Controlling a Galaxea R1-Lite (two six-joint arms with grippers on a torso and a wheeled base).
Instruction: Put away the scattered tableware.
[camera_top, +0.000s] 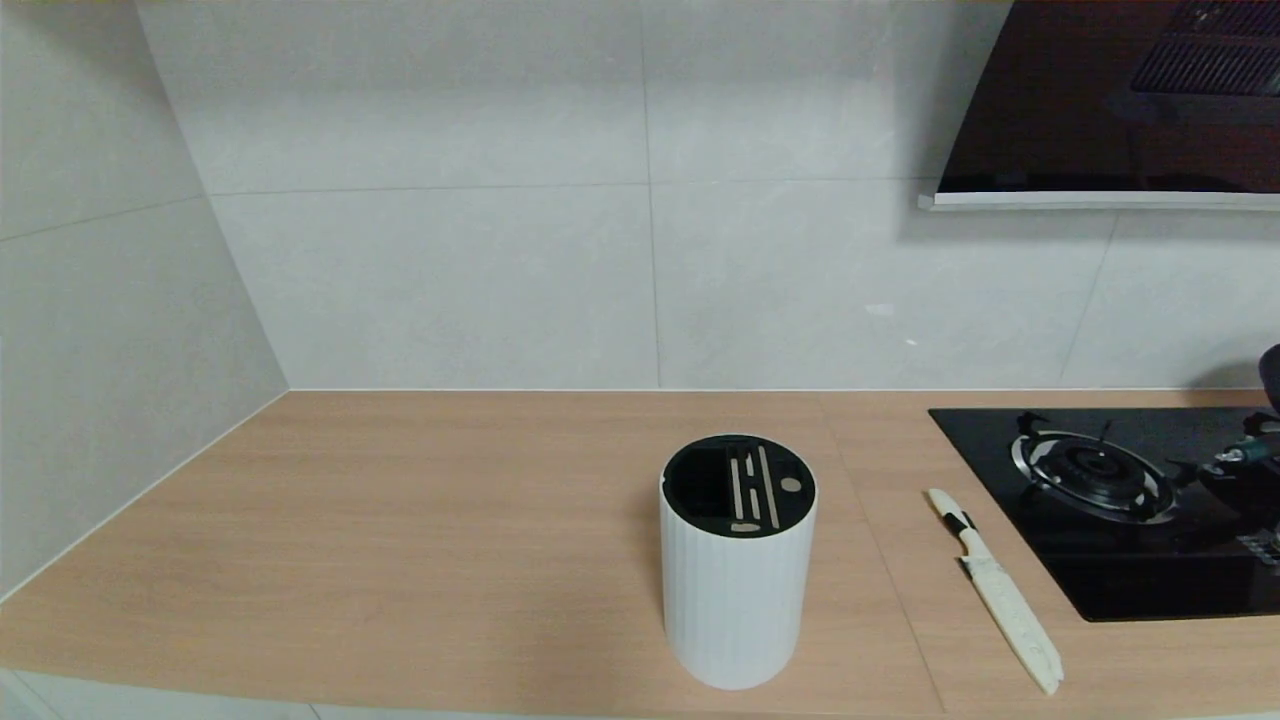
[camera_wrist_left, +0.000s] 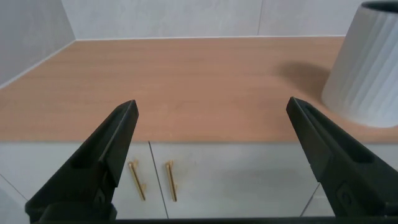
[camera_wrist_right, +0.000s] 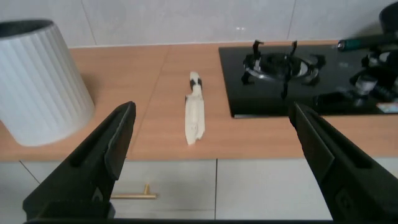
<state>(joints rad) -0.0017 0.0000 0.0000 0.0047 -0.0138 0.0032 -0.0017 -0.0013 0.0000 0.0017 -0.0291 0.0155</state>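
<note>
A white, ribbed, cylindrical holder (camera_top: 738, 570) with a black slotted top stands on the wood-grain tabletop (camera_top: 400, 520). Right of the holder, a cream knife (camera_top: 995, 588) lies flat, between it and the glossy black hob (camera_top: 1100, 500). The left gripper (camera_wrist_left: 211, 109) and right gripper (camera_wrist_right: 212, 111) are released, with their dark wedge fingers spread.
</note>
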